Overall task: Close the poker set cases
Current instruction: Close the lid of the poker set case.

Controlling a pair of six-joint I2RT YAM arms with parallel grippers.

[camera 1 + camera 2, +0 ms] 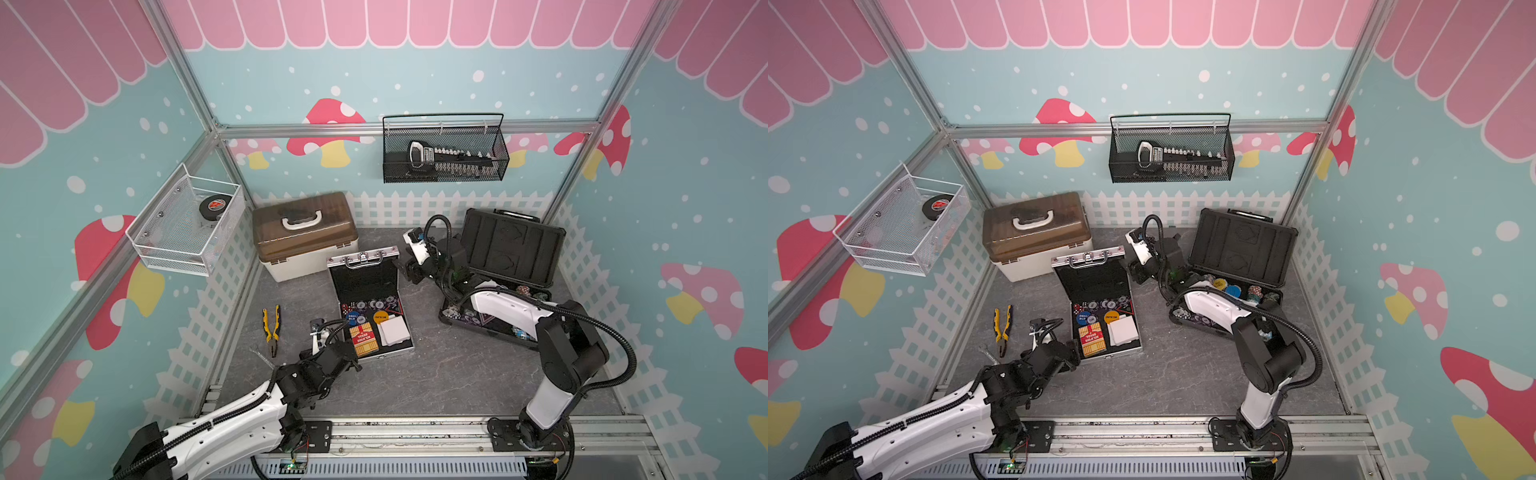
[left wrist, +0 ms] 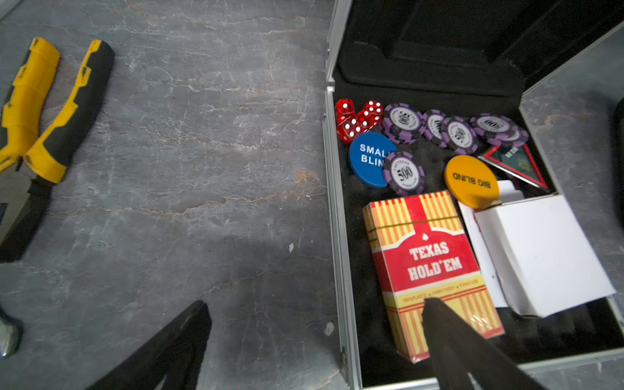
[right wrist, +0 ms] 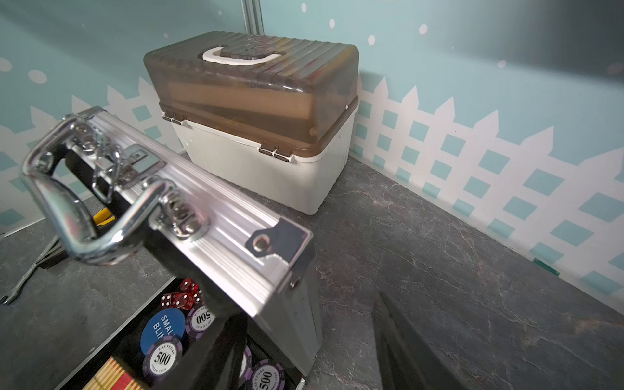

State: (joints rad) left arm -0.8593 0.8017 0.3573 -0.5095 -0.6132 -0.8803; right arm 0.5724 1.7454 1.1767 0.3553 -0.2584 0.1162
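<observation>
Silver ribbed case (image 1: 365,278) sits open at mid-frame in both top views, lid upright, with purple chips (image 2: 403,121) and a red card box (image 2: 429,270) in its base. Dark grey case (image 1: 515,249) stands open to its right. Right gripper (image 3: 307,314) has its jaws partly apart, straddling the silver lid's side edge. The left gripper (image 2: 315,302) gapes wide over the base's left wall. Yellow pliers (image 1: 272,337) lie further left.

left arm (image 1: 232,422): low, jaws spread wide | right arm (image 1: 509,308): stretched forward (elbow raised), jaws partly apart
</observation>
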